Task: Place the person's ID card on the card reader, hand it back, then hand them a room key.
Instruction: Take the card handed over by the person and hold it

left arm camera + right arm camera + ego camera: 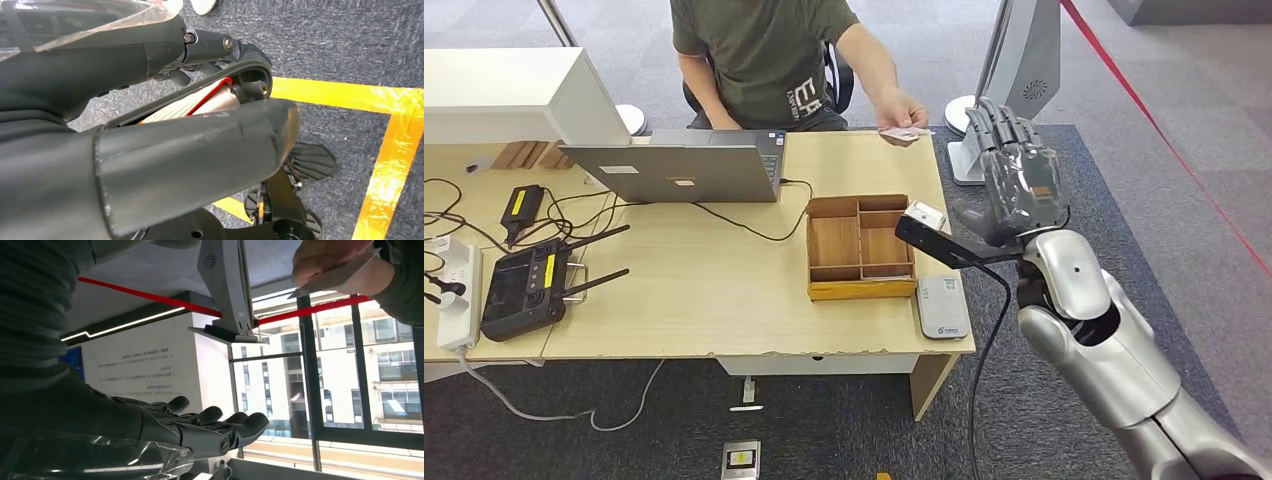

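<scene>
An ID card (902, 133) is held out by a person's hand (901, 108), just beyond the empty, straight-fingered right hand (1014, 172); the left hand's (150, 125) grasp cannot be told.

Yellow floor tape (395, 150) on grey carpet (350, 40).
</scene>
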Controlling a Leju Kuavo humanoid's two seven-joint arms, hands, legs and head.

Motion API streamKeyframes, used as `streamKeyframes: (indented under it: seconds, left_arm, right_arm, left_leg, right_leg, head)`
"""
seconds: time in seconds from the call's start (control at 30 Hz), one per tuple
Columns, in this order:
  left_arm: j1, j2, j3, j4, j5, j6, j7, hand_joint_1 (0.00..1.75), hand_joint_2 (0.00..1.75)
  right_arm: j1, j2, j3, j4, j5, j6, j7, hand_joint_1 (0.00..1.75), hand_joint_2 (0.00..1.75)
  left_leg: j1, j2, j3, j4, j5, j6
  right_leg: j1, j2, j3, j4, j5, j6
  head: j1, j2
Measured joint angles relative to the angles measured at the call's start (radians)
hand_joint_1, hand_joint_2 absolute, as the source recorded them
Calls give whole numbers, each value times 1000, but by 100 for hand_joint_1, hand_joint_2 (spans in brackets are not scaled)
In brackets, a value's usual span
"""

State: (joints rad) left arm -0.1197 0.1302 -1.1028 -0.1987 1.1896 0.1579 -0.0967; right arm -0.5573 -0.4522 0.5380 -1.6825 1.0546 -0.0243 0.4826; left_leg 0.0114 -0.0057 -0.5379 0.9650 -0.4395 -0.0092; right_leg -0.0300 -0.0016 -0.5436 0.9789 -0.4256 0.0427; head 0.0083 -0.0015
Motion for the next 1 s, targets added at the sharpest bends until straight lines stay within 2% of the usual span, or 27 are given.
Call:
streamKeyframes:
  seconds: [0.07, 0.23, 0.33, 0.53, 1.0]
  left_arm:
    - [0, 0, 0, 0, 6, 0, -9, 0, 0]
    - [0, 0, 0, 0, 38, 17, 3, 0, 0]
    - [0, 0, 0, 0, 42, 25, 14, 0, 0]
    - [1, 0, 0, 0, 41, 30, 13, 0, 0]
    - [2, 0, 0, 0, 41, 29, 3, 0, 0]
  right_arm:
    - [-9, 12, 10, 18, -1, -7, -13, 0, 175]
    - [-97, 128, 89, 205, -40, -74, -70, 0, 175]
    - [-114, 150, 105, 252, -46, -86, -68, 0, 175]
    - [-125, 171, 128, 316, -59, -101, -60, 0, 175]
    - [-130, 176, 153, 377, -60, -101, -59, 0, 175]
  left_leg:
    - [0, 0, 0, 0, 0, 0]
    - [1, 0, 0, 0, 0, 0]
    - [1, 0, 0, 0, 0, 0]
    - [1, 0, 0, 0, 0, 0]
    - [1, 0, 0, 0, 0, 0]
  right_leg:
    - [0, 0, 0, 0, 0, 0]
    - [1, 0, 0, 0, 0, 0]
    - [1, 0, 0, 0, 0, 0]
    - [1, 0, 0, 0, 0, 0]
    - [1, 0, 0, 0, 0, 0]
  head:
    - [0, 0]
    - [0, 0]
    - [0, 0]
    - [0, 0]
    - [0, 0]
